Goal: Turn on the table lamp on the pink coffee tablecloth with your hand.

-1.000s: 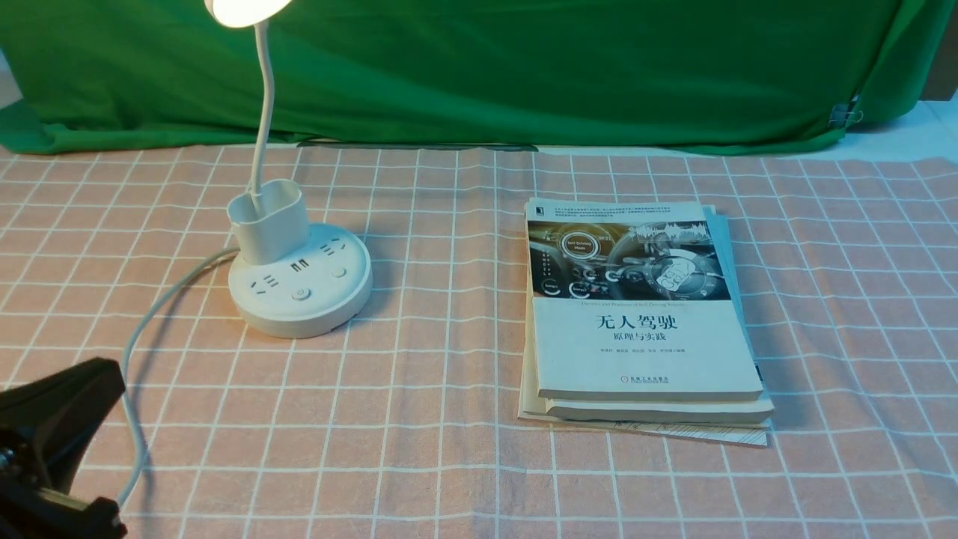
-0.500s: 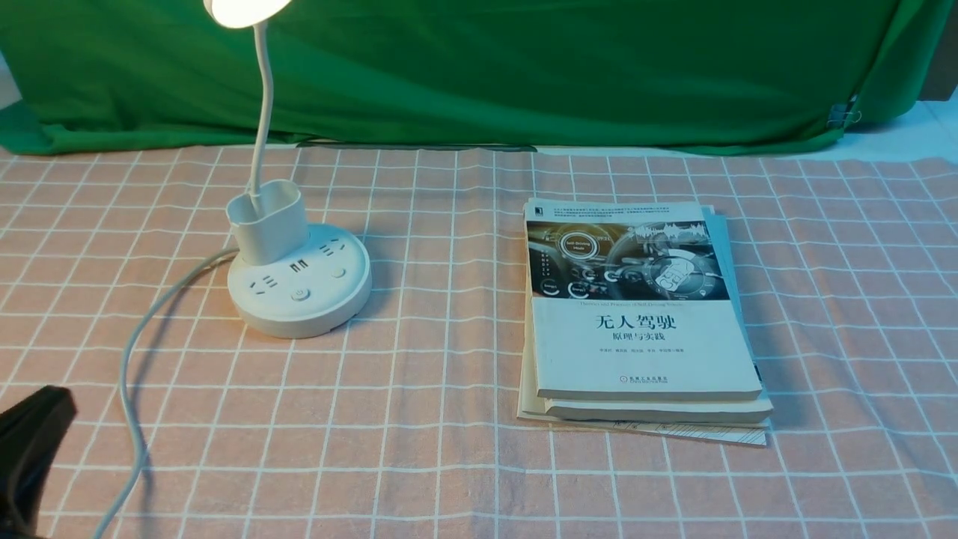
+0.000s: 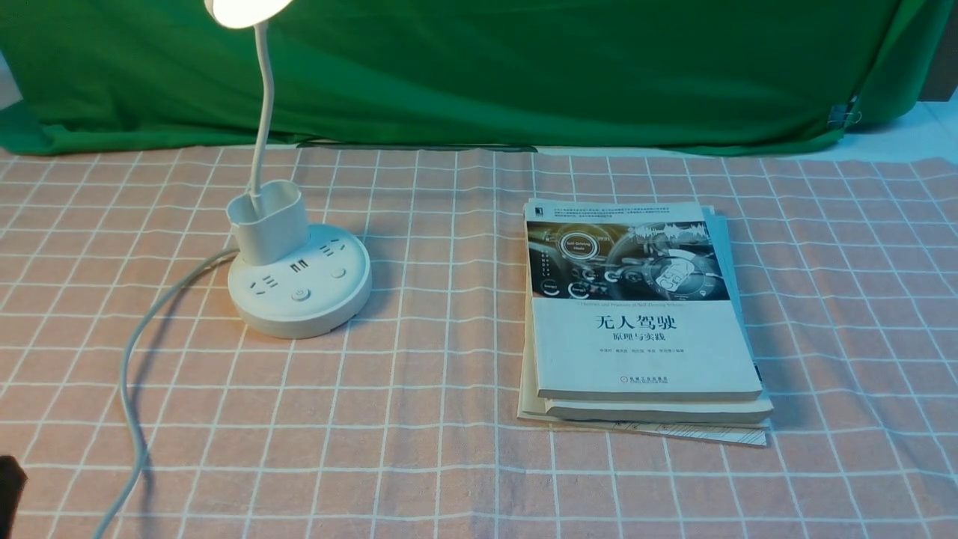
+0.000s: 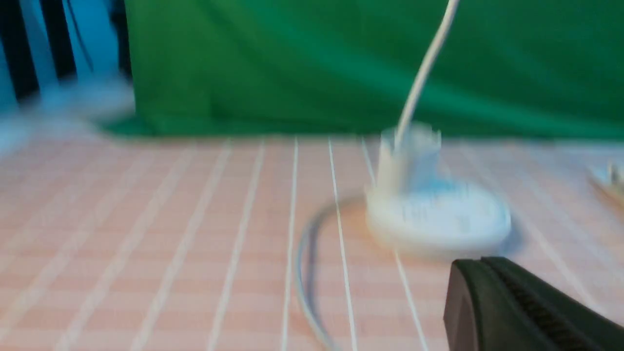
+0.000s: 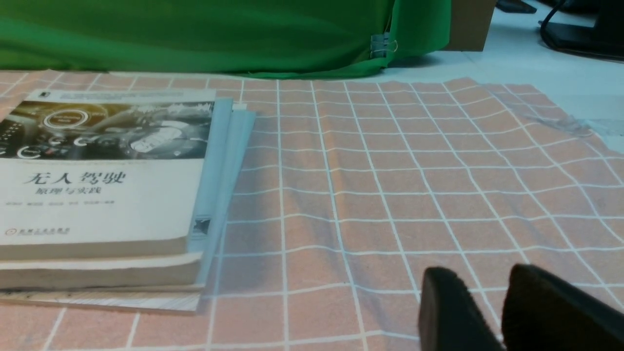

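The white table lamp [image 3: 299, 288] stands on the pink coffee tablecloth [image 3: 449, 457] at the left, and its round head [image 3: 243, 9] glows. Its white cord [image 3: 131, 374] runs toward the front left. Only a black sliver of my left gripper, the hand [image 3: 7, 483], shows at the front-left corner, well away from the lamp. In the blurred left wrist view the hand [image 4: 480, 267] has its fingers pressed together and empty, short of the lamp base [image 4: 436, 219]. My right gripper [image 5: 482, 275] is slightly open and empty over bare cloth [image 5: 390, 195].
A stack of books [image 3: 644, 322] lies right of centre; it also shows in the right wrist view [image 5: 97, 185]. A plain green cloth [image 3: 524, 67] hangs along the back. The pink cloth ends at the far right on a white tabletop [image 5: 560, 78].
My left gripper has pulled back toward the front-left corner and is almost out of the front view. The lamp stays lit, and nothing else has moved.
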Tool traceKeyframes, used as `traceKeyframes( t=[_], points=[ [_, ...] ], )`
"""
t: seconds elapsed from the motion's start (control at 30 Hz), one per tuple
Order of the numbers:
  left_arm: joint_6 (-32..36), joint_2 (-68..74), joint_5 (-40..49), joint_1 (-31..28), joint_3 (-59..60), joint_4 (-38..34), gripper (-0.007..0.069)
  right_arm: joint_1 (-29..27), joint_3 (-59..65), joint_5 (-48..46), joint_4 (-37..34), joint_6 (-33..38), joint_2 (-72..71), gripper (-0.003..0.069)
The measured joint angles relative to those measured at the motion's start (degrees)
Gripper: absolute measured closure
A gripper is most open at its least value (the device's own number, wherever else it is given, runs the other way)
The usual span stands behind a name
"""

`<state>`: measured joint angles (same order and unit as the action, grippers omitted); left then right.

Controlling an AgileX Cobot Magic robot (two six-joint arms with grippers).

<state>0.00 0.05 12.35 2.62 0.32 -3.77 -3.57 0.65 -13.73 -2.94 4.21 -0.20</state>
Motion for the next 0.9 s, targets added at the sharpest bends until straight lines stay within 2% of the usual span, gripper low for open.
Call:
traceKeyframes(
  t=[0.9],
  points=[
    [2.04, -0.18, 1.94, 0.0, 0.0, -1.0, 0.0603, 0.0, 0.0, 0.0, 0.0, -0.05, 0.0, 0.0421]
  ],
)
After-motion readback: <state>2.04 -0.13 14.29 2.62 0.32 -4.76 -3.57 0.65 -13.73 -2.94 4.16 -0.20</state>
